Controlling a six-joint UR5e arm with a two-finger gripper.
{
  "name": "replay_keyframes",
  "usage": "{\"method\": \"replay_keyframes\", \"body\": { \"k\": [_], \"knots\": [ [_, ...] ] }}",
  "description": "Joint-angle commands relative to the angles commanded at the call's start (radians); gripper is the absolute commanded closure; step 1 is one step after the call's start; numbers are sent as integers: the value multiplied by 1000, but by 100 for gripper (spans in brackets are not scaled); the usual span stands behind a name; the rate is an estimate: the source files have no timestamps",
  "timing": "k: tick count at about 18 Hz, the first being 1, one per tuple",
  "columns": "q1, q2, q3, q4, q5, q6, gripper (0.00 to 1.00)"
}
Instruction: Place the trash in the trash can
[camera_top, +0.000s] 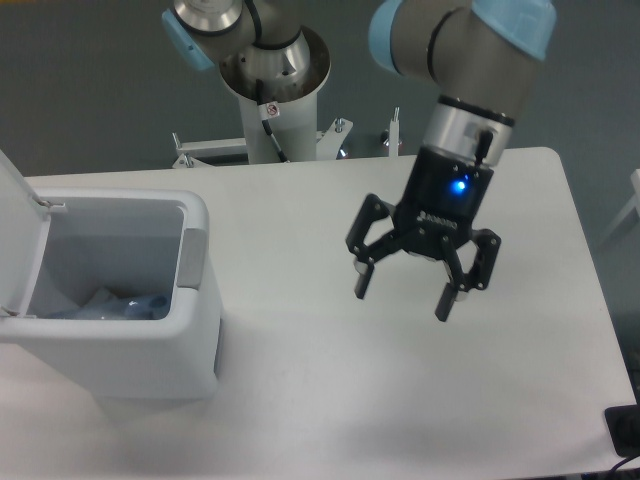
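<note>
1 fixed view only, set high and in front of the table (300, 400), looking down at a steep slant toward the arm's base post (275, 95) at the table's far edge. It stands fairly near — the table fills most of the frame, its right edge and far right corner in view, its left end cut off. The trash can (150, 350) sits at the table's left, partly cropped — no 2nd view shares any of this
</note>
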Motion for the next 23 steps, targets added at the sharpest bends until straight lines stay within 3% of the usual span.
{"method": "replay_keyframes", "body": {
  "k": [4, 7, 13, 23],
  "knots": [
    [55, -95, 9, -5, 202, 104, 0],
    [55, -109, 47, -66, 319, 147, 0],
    [46, -105, 26, -132, 448, 354, 0],
    [22, -95, -40, -127, 690, 621, 0]
  ]
}}
